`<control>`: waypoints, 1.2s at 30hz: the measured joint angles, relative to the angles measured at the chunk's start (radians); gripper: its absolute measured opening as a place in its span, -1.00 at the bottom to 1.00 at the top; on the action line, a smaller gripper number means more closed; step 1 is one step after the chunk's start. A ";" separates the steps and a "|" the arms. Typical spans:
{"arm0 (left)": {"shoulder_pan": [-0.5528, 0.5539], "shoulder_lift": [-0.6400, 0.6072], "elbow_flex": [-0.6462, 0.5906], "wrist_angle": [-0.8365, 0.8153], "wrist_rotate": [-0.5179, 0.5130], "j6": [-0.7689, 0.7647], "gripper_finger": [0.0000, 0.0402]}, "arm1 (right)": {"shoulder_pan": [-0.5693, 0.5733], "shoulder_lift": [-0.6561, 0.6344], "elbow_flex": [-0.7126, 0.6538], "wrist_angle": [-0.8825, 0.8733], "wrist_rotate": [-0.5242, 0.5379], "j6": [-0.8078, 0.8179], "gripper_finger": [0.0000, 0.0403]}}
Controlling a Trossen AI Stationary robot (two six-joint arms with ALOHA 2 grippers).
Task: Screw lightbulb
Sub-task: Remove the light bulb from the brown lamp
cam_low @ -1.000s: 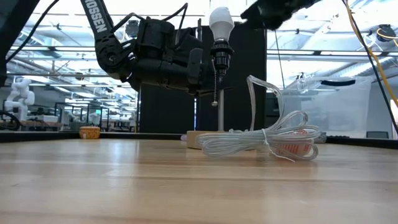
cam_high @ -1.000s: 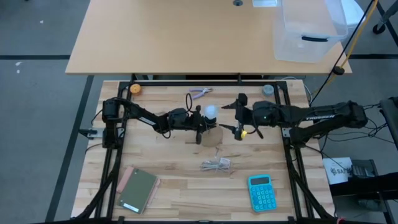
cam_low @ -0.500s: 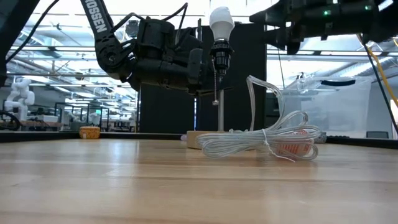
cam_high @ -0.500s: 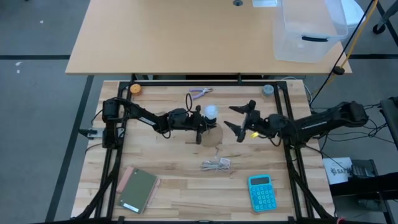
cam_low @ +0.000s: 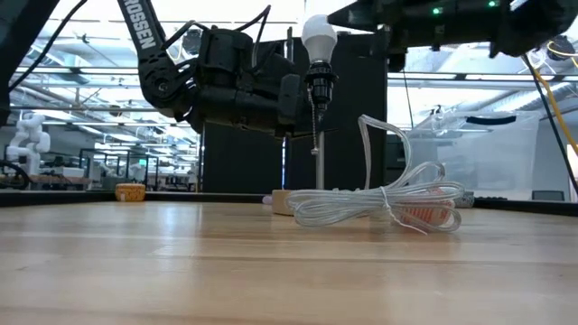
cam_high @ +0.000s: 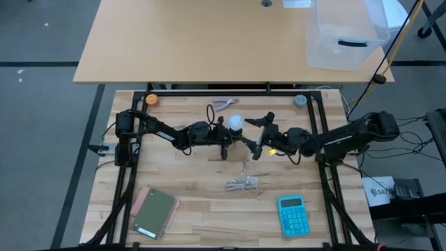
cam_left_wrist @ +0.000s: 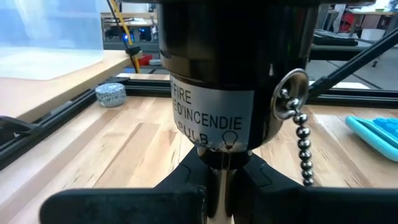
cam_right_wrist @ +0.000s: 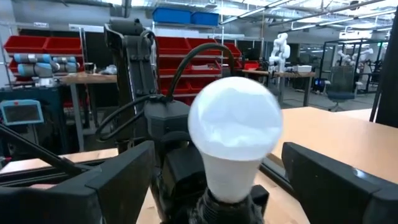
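the lightbulb [cam_high: 236,123] is seated upright in the black socket [cam_low: 318,83], mid-table toward the far edge. the socket's stem is clamped by the left gripper [cam_high: 221,136]. the bulb is flanked, untouched, by the wide-spread right gripper [cam_high: 254,135].

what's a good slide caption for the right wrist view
The open right gripper brackets the white lightbulb seated in its black socket, fingers not yet touching it.

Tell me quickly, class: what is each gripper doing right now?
Left gripper: shut on the lamp socket's stem.
Right gripper: open, its fingers either side of the lightbulb, not gripping it.
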 joint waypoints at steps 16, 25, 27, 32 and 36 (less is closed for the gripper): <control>-0.002 0.000 0.000 -0.001 -0.019 -0.012 -0.85 | 0.000 0.201 0.206 -0.009 0.217 -0.077 0.72; -0.003 0.000 0.000 -0.001 -0.019 -0.011 -0.85 | -0.015 0.190 0.214 -0.034 0.214 -0.076 0.56; -0.003 0.000 0.000 -0.001 -0.019 -0.013 -0.85 | -0.029 0.190 0.214 -0.067 0.204 -0.041 0.51; -0.003 0.000 0.001 -0.001 -0.020 -0.015 -0.85 | -0.054 0.190 0.214 -0.112 0.148 0.006 0.44; -0.003 0.000 0.001 -0.001 -0.019 -0.012 -0.85 | -0.056 0.191 0.214 -0.103 0.131 -0.018 0.36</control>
